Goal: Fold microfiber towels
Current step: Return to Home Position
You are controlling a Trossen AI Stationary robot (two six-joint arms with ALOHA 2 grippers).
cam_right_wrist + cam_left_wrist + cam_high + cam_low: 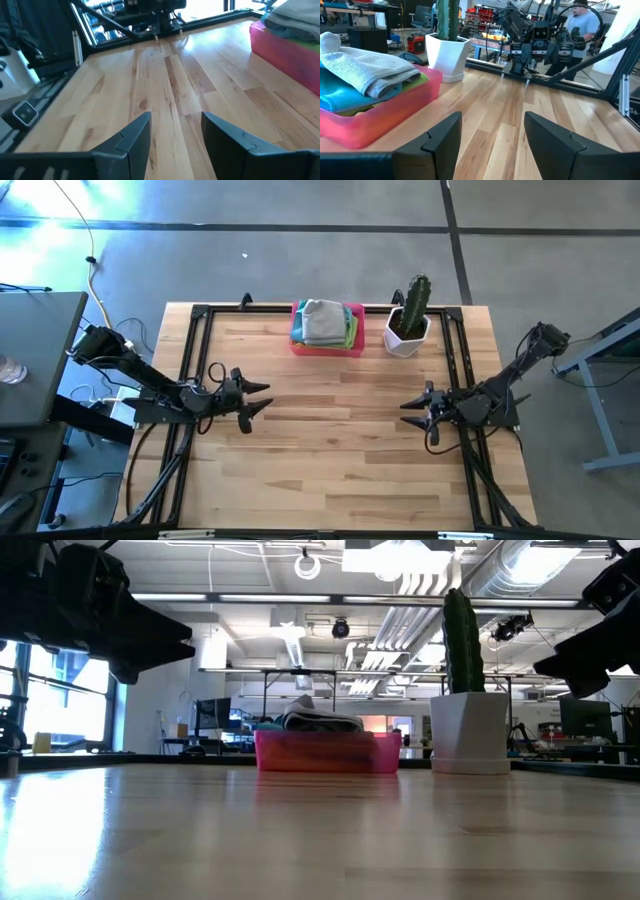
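Looking down on the wooden table [330, 470], I see the folded microfiber towels [322, 323] stacked in the pink tray [326, 351] at the middle of the far edge. A grey towel [375, 70] lies on top, with blue and lime green layers showing beneath it. A cactus in a white pot [408, 320] stands just beside the tray. No cloth lies loose on the wood. My left gripper [264, 397] hovers over the table's left side, fingers half open and holding nothing. My right gripper [405, 413] mirrors it on the right side, also part open and empty; the two point at each other, well apart. I judge the folding done and the arms not yet parked. If I had to lift a towel, I would expect it to be light, soft and limp, sagging out of its fold unless pinched through all layers at a folded edge. The nap should grip the fingers, not slip. A pull on the top one could drag its neighbours.
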